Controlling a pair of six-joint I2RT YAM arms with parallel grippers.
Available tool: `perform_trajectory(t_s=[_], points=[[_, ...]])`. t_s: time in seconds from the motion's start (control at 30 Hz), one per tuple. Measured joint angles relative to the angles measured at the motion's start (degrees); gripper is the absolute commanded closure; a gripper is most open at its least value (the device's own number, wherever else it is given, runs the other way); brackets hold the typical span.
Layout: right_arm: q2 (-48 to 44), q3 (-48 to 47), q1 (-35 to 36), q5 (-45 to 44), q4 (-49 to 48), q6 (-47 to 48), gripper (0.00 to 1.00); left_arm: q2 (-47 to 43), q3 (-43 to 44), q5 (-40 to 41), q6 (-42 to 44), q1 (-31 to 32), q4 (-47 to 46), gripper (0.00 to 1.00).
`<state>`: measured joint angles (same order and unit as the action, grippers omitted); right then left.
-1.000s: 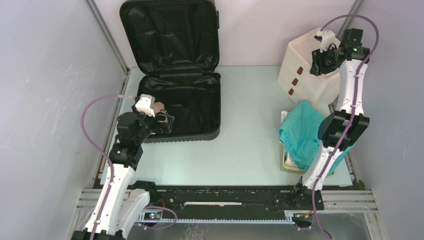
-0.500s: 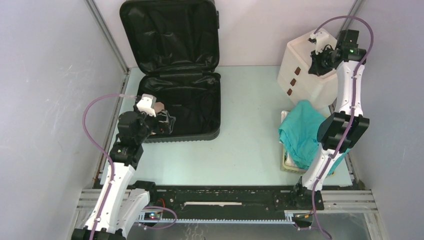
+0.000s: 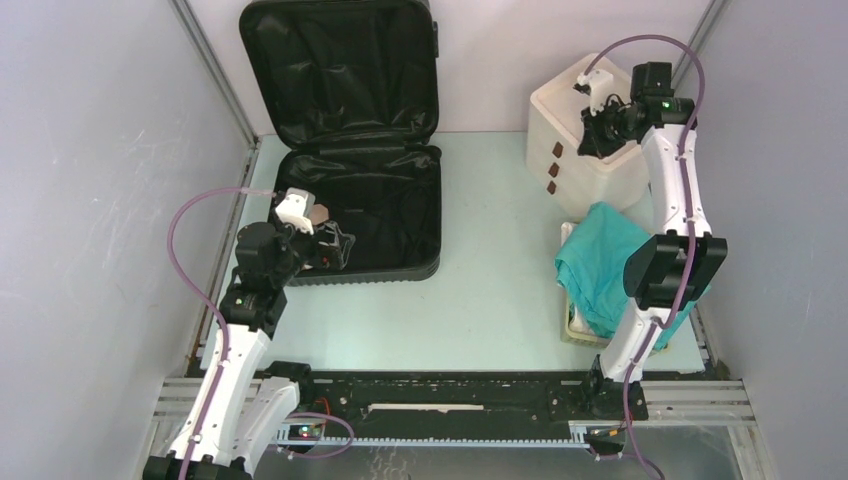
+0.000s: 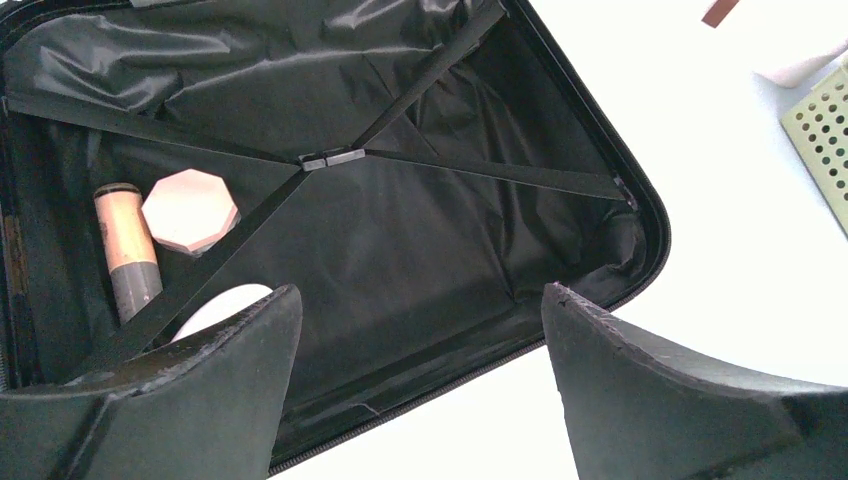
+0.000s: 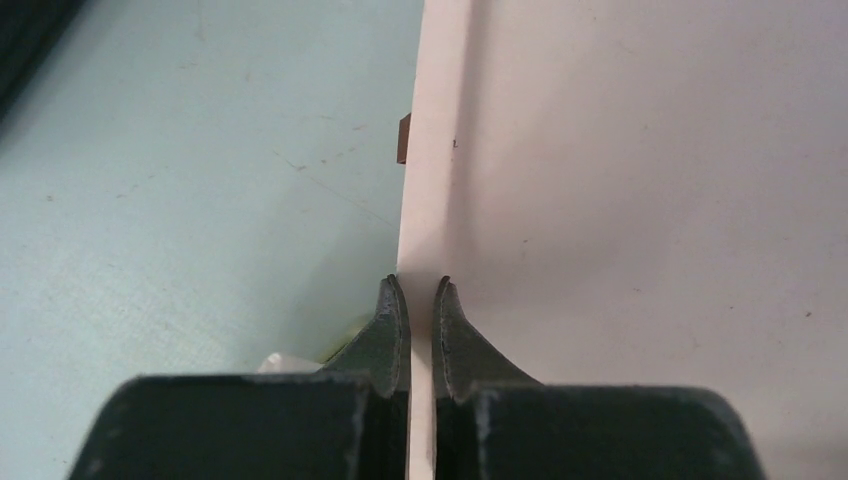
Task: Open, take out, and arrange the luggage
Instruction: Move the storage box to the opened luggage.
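The black luggage [image 3: 385, 205] lies open at the back left, its lid [image 3: 340, 70] leaning on the rear wall. My left gripper [image 3: 335, 246] hovers open over its near left corner, holding nothing [image 4: 420, 290]. Inside, under crossed straps [image 4: 330, 158], lie a beige tube [image 4: 125, 245], a pink octagonal compact [image 4: 190, 210] and a white round item [image 4: 220, 305]. My right gripper [image 3: 592, 125] is shut on the top edge of the white drawer box [image 3: 575, 150]. The box's thin wall [image 5: 650, 200] is pinched between the two jaws [image 5: 420, 283].
A teal cloth [image 3: 605, 260] drapes over a pale slatted basket [image 3: 575, 325] at the right, just in front of the drawer box. The basket's perforated corner [image 4: 820, 130] shows in the left wrist view. Side walls close in the table [image 3: 490, 280] left and right.
My right gripper has shut on the white drawer box's top edge and moved left, and the box has shifted left with it. The left arm has stayed put.
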<state>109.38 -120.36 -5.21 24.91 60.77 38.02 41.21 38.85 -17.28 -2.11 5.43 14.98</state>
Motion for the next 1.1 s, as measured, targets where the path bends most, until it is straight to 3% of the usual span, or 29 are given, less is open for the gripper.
perform_trajectory(t_s=[0.37,0.7,0.73,0.8,0.87,0.97,1.1], points=[[-0.13,-0.55,1.79,7.58,3.32,-1.29,1.0,0.04,0.0,-3.13,0.0,0.33,-0.87,0.08],[-4.0,3.91,8.17,9.57,5.81,-1.38,0.98,0.2,-0.44,-10.29,-1.62,4.04,-5.51,0.08],[-4.48,4.39,8.46,10.12,6.4,-1.09,0.89,0.59,-0.44,-10.95,-2.56,4.7,-6.25,0.08],[-5.03,4.81,8.57,11.17,7.65,-0.57,0.56,2.03,-0.37,-11.89,-4.5,6.27,-7.76,0.09],[-5.25,4.83,8.44,12.09,8.81,-0.55,0.34,4.04,0.0,-12.0,-6.05,8.57,-8.5,0.09],[-6.49,4.59,7.58,15.08,10.19,-0.52,0.24,8.28,2.58,-11.02,-8.07,13.86,-8.04,0.08],[-9.01,-0.44,4.66,20.79,12.81,-0.92,0.22,13.99,8.79,-9.6,-11.28,20.59,-9.57,0.09]])
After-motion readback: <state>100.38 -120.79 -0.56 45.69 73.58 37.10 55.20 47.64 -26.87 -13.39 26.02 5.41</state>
